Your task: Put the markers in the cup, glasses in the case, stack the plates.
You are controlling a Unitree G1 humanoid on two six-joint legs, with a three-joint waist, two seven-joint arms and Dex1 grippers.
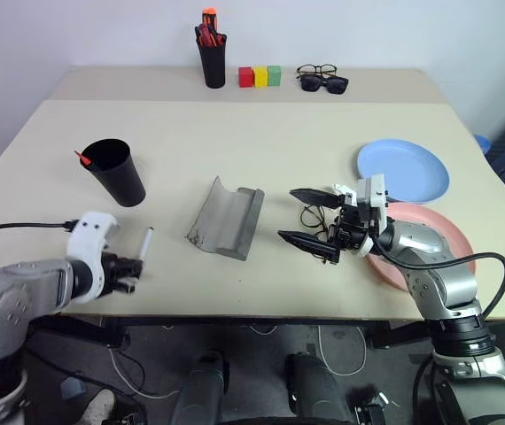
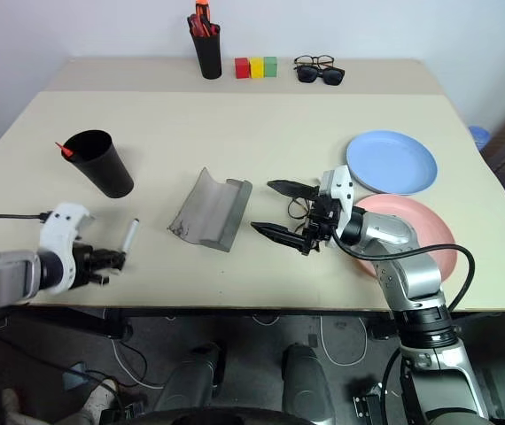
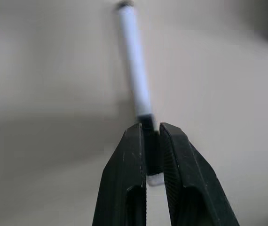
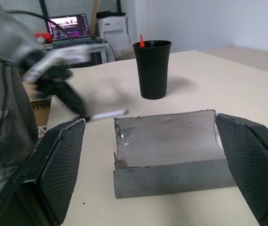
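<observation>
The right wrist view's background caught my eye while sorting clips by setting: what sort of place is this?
Probably a lab or office workroom. Beyond the beige table sit an open laptop and a white machine, perhaps a printer, and objects are laid out as for a test: the black cup and the grey case.

Left pincer pinched, right pincer agape

The left pincer (image 1: pixel 128 273) sits low at the bench's near-left edge, fingers clamped; the right pincer (image 1: pixel 313 221) hangs level, pointing left, fingers spread wide.

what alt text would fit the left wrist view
The left end effector is shut on the black cap end of a slim white marker, which lies on the beige table and points away from the camera.
</observation>
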